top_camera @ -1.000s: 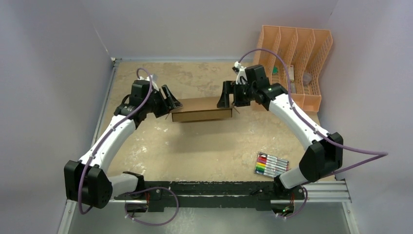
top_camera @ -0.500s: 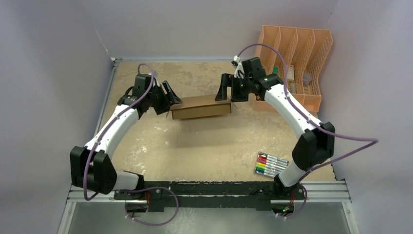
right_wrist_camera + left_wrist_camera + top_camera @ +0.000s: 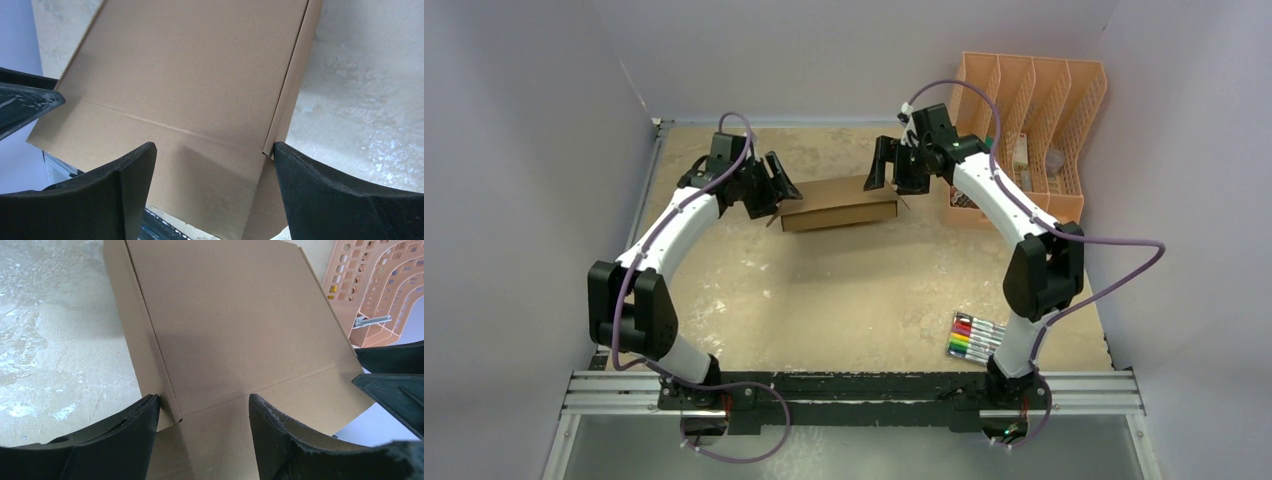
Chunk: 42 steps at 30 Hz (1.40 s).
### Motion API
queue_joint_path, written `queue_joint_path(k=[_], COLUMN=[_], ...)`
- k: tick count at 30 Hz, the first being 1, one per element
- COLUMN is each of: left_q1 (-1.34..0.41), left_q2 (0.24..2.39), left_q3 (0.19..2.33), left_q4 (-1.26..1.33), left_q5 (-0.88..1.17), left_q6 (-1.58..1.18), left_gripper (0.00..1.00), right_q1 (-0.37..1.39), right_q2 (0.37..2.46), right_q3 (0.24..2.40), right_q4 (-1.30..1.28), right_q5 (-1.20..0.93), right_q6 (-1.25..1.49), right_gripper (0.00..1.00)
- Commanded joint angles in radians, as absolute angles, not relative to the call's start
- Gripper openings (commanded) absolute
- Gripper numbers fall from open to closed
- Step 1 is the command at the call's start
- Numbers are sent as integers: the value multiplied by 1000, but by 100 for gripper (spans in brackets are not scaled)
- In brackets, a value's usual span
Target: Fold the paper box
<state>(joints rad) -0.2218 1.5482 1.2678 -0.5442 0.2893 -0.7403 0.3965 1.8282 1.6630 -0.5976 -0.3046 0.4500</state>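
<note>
Top external: left gripper (image 3: 782,190) and right gripper (image 3: 885,179), both open, flank creased brown paper box (image 3: 839,206).

Robot lab test cell: plain lilac panels (image 3: 524,150) boxing worn tabletop (image 3: 844,290); left arm (image 3: 679,225), right arm (image 3: 999,205) bolted to aluminium rail (image 3: 1094,395); loose purple cable (image 3: 1124,270).

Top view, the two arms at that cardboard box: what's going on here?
Two arms are working the paper box, already a shallow shape with its end flaps still open, at the far middle of the table. The left claw is at its left end, the right claw at its right end, both open over the cardboard rather than pinching it.
</note>
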Motion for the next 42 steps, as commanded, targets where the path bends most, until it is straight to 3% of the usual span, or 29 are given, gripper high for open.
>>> queue_joint_path(k=[1, 13, 25, 31, 42], left_q1=[-230, -229, -219, -219, -218], left_q2=[1546, 1449, 1451, 1484, 1481], left_q3=[1315, 1323, 1183, 1135, 918], left_q4=[-442, -520, -445, -384, -318], left_q5=[430, 446, 405, 381, 192], left_q6=[-775, -776, -748, -678, -511], left_gripper=[64, 64, 64, 64, 65], right_q1=[416, 416, 418, 428, 511], right_q2=[1796, 1720, 1702, 1650, 1499], right_q3=[1719, 1676, 1553, 1408, 1164], right_q4=[-527, -615, -508, -401, -242], right_q5=[-410, -557, -413, -437, -163], right_q6=[449, 429, 234, 195, -174], right_gripper=[88, 91, 92, 92, 99])
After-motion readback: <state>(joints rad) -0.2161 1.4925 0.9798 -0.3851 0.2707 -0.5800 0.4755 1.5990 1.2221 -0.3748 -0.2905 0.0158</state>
